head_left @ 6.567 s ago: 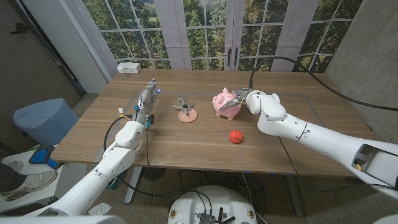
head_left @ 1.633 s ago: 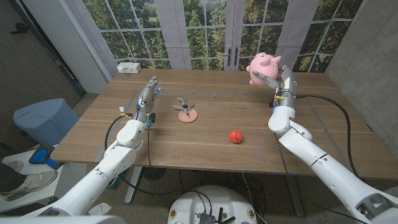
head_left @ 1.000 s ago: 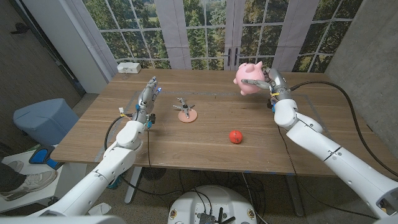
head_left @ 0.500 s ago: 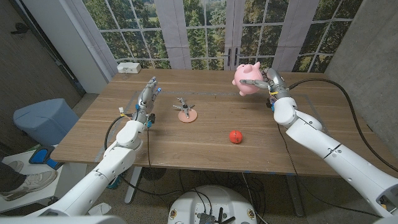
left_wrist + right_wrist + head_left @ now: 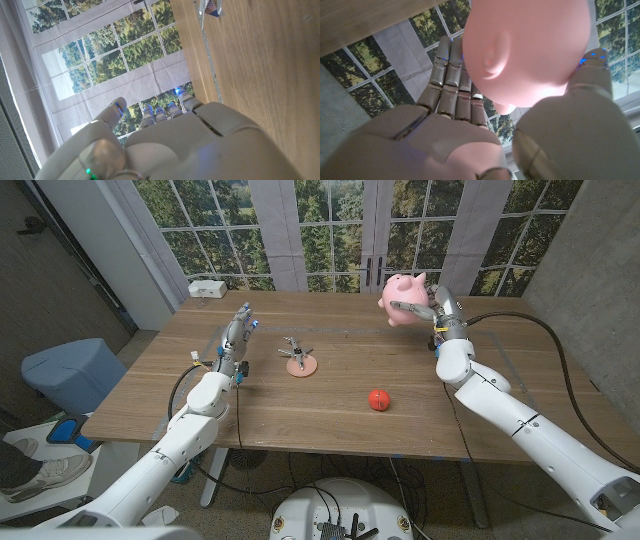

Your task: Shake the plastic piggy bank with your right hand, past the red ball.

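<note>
My right robot hand (image 5: 440,308) grips the glossy pink plastic piggy bank (image 5: 403,298), lifted off the wooden surface (image 5: 330,395) beyond the small red ball (image 5: 378,399), so pickup's done, shaking likely underway; left robot hand (image 5: 233,340) idle, fingers apart.

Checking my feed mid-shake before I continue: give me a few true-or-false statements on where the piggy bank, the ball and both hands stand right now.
1. The right hand holds the pink piggy bank up in the air above the table. True.
2. The red ball is in the left hand. False: it lies on the table, and the left hand holds nothing.
3. In the right wrist view, fingers wrap the piggy bank's body. True.
4. The piggy bank rests on the pink disc. False: the disc carries a small metal object, left of the bank.
</note>
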Controlling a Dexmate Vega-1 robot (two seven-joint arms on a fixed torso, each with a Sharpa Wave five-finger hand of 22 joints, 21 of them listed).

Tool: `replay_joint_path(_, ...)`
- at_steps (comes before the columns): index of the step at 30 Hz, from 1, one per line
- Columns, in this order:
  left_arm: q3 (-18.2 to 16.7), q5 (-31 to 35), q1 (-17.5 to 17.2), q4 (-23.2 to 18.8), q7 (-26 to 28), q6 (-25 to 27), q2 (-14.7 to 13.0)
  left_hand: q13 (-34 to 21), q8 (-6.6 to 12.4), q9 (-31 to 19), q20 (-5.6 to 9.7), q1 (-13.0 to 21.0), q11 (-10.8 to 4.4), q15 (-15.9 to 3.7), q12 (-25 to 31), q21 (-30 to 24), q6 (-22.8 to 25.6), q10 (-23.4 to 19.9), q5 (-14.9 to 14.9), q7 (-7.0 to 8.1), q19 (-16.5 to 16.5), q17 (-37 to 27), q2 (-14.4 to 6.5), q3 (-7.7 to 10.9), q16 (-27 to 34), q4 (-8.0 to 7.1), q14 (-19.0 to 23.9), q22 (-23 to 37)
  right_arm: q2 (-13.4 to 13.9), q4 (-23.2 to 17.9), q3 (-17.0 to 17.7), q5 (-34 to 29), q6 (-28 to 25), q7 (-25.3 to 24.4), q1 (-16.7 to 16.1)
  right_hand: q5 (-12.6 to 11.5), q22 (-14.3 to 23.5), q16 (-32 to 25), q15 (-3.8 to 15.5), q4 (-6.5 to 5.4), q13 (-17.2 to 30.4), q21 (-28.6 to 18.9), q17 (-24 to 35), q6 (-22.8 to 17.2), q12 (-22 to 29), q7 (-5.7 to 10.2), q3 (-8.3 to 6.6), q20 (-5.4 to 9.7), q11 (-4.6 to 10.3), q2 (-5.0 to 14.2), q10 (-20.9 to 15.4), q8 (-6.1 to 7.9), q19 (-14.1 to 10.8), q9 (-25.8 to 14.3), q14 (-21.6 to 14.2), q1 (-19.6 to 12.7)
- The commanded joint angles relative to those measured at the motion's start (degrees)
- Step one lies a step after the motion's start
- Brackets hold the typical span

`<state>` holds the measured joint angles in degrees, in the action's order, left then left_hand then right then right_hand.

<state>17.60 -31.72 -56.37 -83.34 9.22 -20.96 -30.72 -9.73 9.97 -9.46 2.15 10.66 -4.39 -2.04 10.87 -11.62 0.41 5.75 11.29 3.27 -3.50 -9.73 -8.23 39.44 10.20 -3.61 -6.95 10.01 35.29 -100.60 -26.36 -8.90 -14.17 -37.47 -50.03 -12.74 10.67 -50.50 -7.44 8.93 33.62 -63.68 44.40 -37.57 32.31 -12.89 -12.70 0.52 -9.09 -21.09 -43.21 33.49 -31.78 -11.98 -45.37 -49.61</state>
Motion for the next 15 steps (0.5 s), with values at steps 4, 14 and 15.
replay_joint_path(4,0.0,0.1,-0.1,0.0,0.5,-0.1,0.1,-0.3,0.24,-0.3,2.95,-0.4,-0.07,-3.23,0.0,0.0,0.2,0.2,0.2,0.40,-0.3,-0.1,-2.6,0.11,0.1,0.42,0.2,0.2,-7.4,7.7,4.0,0.8,10.8,-14.5,-1.5,-0.1,0.0,0.2,20.37,-0.17,9.9,-0.8,25.4,-21.0,-0.1,16.69,-10.25,5.96,16.91,23.57,-17.3,0.42,2.5,-0.5,-13.0,-23.0)
replay_joint_path(14,-0.1,0.2,-0.6,-0.5,0.9,-0.3,0.1,-0.3,0.25,-0.3,2.92,-0.4,-0.09,-3.28,0.0,0.1,0.2,0.2,0.2,0.40,-0.3,-0.1,-2.6,0.10,0.1,0.45,0.2,0.2,-9.6,8.6,5.9,2.3,13.0,-17.3,-2.1,0.1,0.0,0.5,20.37,0.11,10.0,-1.2,25.5,-21.0,-0.5,16.41,-10.61,5.55,16.94,23.57,-17.4,0.51,2.6,-0.7,-13.1,-23.3)
replay_joint_path(15,-0.1,0.2,-0.6,-0.6,1.0,-0.3,0.1,-0.3,0.26,-0.3,2.94,-0.4,-0.06,-3.26,0.0,0.0,0.2,0.2,0.2,0.41,-0.3,-0.1,-2.6,0.10,0.1,0.44,0.2,0.2,-9.4,8.5,5.9,2.3,13.0,-17.2,-2.2,0.2,0.0,0.5,20.37,0.11,10.1,-1.3,25.5,-21.0,-0.5,16.44,-10.64,5.54,16.99,23.57,-17.4,0.49,2.6,-0.7,-13.1,-23.3)
